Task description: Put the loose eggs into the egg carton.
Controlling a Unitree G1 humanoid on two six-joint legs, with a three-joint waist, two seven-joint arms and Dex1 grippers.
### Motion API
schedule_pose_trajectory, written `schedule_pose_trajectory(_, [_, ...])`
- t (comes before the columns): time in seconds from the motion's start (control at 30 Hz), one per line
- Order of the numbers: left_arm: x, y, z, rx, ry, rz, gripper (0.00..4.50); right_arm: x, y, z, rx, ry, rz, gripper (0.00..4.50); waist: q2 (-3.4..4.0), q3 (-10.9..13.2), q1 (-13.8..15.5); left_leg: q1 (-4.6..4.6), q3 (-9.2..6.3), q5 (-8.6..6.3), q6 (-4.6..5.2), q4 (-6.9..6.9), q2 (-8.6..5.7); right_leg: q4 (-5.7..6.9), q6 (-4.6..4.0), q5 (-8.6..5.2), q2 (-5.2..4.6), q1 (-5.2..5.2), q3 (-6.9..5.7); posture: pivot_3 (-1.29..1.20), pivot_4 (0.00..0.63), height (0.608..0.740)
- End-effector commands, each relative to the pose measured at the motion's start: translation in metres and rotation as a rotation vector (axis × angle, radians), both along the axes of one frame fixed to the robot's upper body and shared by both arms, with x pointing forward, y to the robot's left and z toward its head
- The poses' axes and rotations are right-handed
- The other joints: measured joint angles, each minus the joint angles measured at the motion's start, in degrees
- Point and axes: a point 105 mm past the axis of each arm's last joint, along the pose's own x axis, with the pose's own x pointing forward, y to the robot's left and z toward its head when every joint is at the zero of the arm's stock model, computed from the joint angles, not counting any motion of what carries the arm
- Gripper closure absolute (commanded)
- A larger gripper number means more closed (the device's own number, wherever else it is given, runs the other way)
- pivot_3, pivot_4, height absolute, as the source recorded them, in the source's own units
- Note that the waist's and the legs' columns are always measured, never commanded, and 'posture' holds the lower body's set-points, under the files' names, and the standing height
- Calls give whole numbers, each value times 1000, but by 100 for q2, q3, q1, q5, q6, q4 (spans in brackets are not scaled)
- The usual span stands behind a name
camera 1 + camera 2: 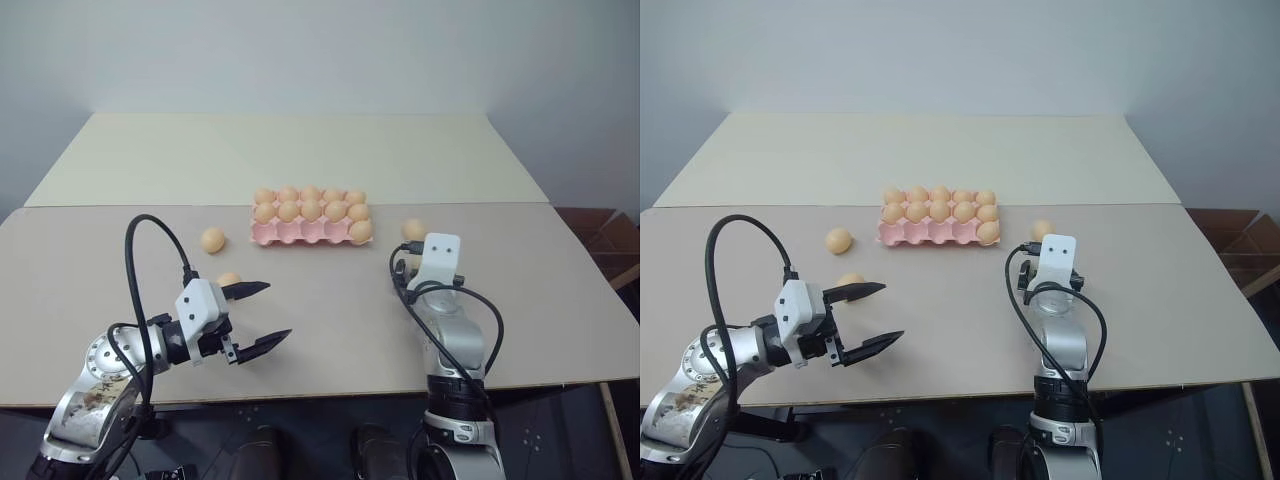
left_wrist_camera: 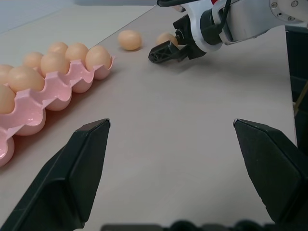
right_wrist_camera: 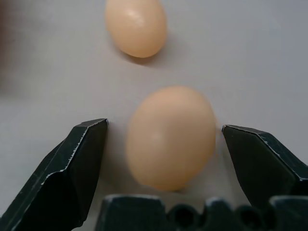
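Right gripper (image 3: 163, 144) set around a loose egg on the table, right of the egg carton.

The near egg (image 3: 171, 137) lies between the right gripper's two black fingers, jaws apart with a gap on each side and not yet touching it; a second loose egg (image 3: 136, 26) lies just beyond on the table (image 1: 330, 310); the egg carton (image 1: 310, 232), pale pink, sits at the table's middle with its two far rows full and one egg at the right end of the near row; two more loose eggs (image 1: 213, 239) lie left of it, one just beside the left gripper (image 1: 262, 315), which hovers wide open and empty.
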Motion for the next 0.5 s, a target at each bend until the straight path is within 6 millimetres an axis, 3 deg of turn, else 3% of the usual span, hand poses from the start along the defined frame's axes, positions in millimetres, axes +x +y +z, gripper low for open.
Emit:
schedule_pose_trajectory(0.03, [-2, 0, 3, -2, -36, -7, 0, 4, 1, 15, 20, -64, -5, 1172, 1, 0, -16, 0, 0, 0, 0, 0, 0, 0, 0, 0, 0, 0, 0, 0, 150, 740])
schedule_pose_trajectory(0.13, [-1, 3, 2, -4, -38, 15, 0, 3, 2, 17, 29, -70, 7, 2223, 1, 1, -57, 0, -1, 0, 0, 0, 1, 1, 0, 0, 1, -1, 0, 0, 150, 740])
schedule_pose_trajectory(0.2, [0, 8, 1, 0, -41, 43, 0, 2, 6, 20, 18, -90, 46, 2669, 2, 1, -80, 0, -2, 0, 0, 0, 1, 0, 0, 0, 1, -1, 0, 0, 150, 740])
schedule_pose_trajectory(0.3, [-1, 20, 2, -5, -37, 109, 0, -6, 20, 32, -19, -139, 180, 2785, 3, 2, -89, -2, -3, 0, 0, -2, 2, 0, 0, 0, 1, -3, 0, 0, 150, 740])
schedule_pose_trajectory(0.5, [-3, 46, 2, 9, 6, 267, 0, -36, 90, 64, -102, -264, 632, 2827, 8, 5, -114, 2, -3, 0, 0, -8, 6, 0, -1, 0, 1, -5, 0, 0, 150, 740])
